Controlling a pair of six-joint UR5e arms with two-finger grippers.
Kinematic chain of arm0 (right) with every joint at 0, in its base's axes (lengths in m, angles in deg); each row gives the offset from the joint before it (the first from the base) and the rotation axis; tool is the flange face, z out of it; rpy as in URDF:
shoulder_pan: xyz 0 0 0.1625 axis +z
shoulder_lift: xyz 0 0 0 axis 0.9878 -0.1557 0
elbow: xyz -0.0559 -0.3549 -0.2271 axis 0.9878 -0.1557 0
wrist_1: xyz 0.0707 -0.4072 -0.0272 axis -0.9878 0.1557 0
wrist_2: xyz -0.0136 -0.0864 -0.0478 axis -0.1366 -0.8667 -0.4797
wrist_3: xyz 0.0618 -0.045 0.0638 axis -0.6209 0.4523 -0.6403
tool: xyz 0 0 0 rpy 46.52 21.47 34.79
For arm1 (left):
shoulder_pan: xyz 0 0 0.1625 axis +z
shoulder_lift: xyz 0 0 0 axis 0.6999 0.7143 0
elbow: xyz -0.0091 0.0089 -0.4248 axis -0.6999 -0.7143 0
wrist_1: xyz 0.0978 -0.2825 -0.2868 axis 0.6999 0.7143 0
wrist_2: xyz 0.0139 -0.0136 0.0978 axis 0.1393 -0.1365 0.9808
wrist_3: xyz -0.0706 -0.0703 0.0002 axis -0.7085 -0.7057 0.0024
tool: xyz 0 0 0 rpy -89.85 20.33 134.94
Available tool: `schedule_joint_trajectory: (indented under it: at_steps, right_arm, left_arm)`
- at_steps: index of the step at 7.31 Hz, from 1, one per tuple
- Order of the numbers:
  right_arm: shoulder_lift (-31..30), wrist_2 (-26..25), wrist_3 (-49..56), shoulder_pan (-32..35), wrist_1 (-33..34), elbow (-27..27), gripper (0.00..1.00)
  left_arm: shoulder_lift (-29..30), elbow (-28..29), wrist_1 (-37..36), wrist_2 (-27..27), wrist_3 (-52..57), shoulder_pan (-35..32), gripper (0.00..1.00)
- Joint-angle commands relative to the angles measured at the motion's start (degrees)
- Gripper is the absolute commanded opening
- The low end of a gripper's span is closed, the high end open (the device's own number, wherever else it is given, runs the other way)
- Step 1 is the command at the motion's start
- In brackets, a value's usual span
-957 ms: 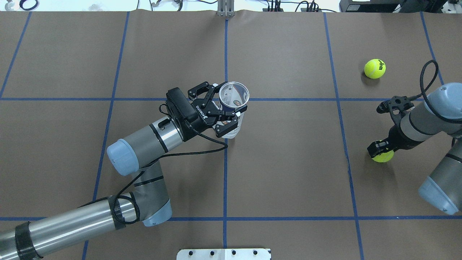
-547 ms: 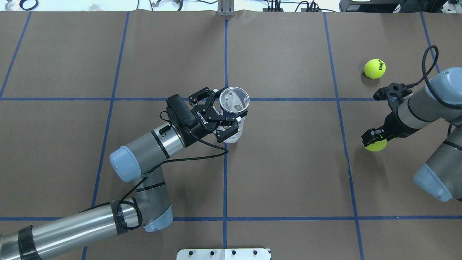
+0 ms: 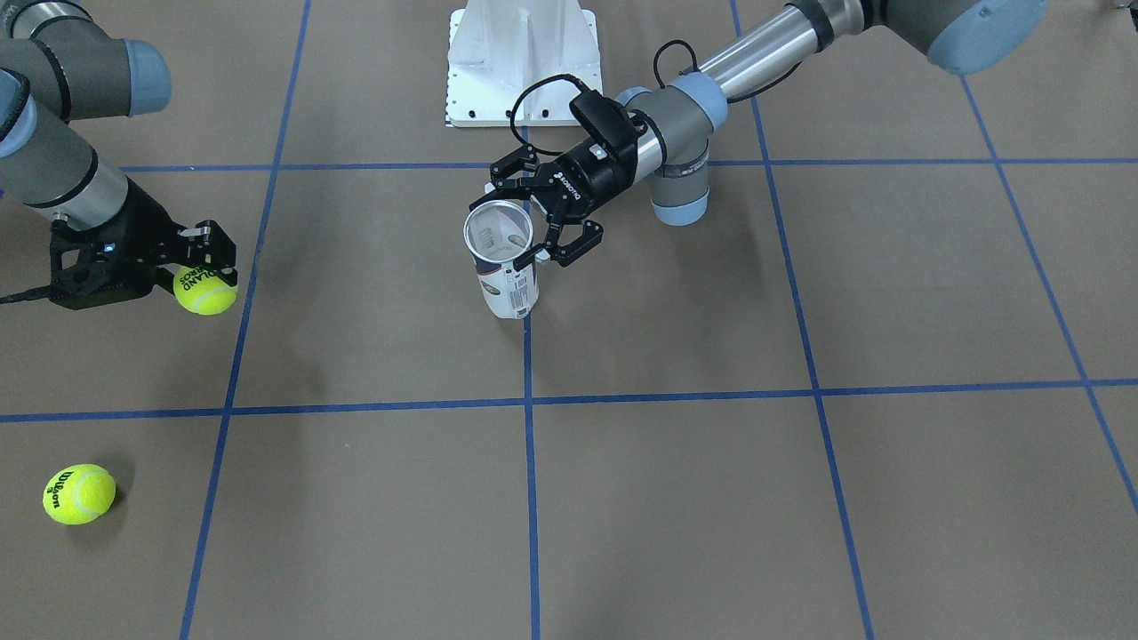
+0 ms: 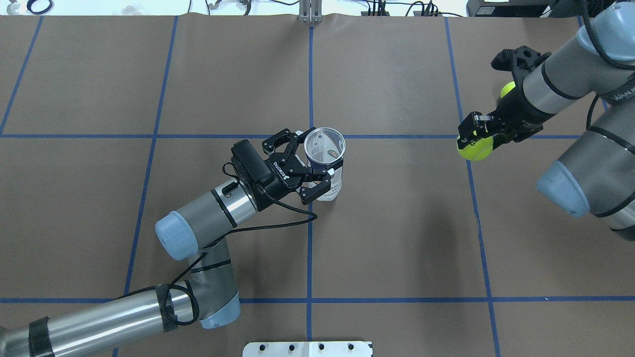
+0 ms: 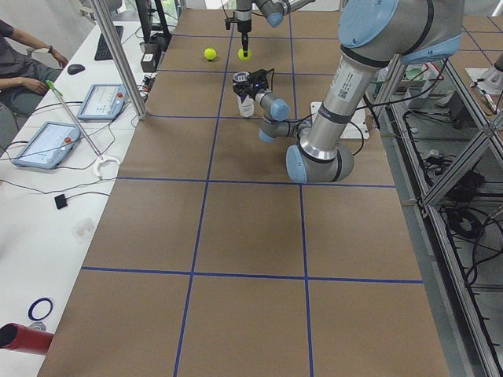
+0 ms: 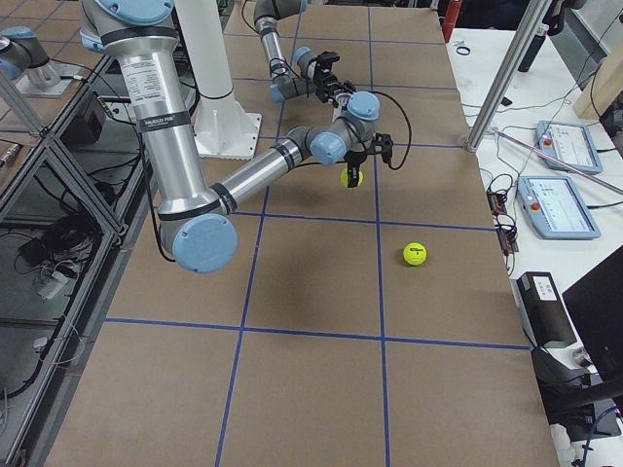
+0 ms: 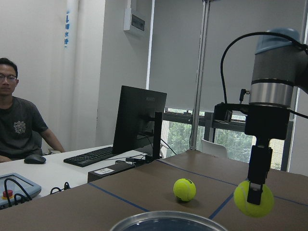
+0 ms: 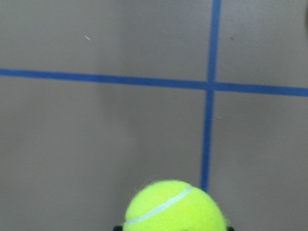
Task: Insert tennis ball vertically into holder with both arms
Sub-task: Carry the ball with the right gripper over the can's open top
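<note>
The holder (image 4: 337,179) stood upright near the middle of the table (image 4: 397,258), its open silver-rimmed mouth facing up and its base just at the 3 o'clock side of the central blue tape line (image 4: 309,248) in the overhead view; whether the base rested on the surface could not be told. The left gripper (image 4: 315,161) reached it from about 8 o'clock and was clenched on its upper part, one finger on either side of the clear wall just below the rim. Well apart from it, toward 3 o'clock in that view, the held tennis ball (image 4: 475,148) hung under the right gripper (image 4: 477,139), whose fingers pinched the ball from above on two sides, with the ball seeming clear of the tabletop. The right wrist view showed only the top of that ball over a crossing of blue lines. A second tennis ball (image 3: 79,493) lay loose on the table at roughly 1 o'clock from the held one in the overhead view, partly hidden there behind the right arm (image 4: 570,74). The left arm (image 4: 198,218) stretched in from 7 o'clock, a black cable looping along it. The white pedestal base (image 3: 520,62) sat at the robot's edge of the table. In the left wrist view a person (image 7: 19,125) sat at a desk beside a monitor (image 7: 139,118) and a keyboard (image 7: 91,156).
</note>
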Motion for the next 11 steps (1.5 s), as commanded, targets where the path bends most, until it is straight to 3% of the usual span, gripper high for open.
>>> schedule_joint_trajectory:
  at_steps: [1,11]
  right_arm:
    - [7.8,1.1,-6.5,0.5,6.1,1.4,0.00]
    - [19.6,0.9,-22.8,-1.1,6.2,2.1,0.00]
  left_arm:
    - [0.0,0.2,0.3,1.0,0.0,0.7,0.87]
    - [-1.6,0.6,1.1,1.8,0.7,0.2,0.87]
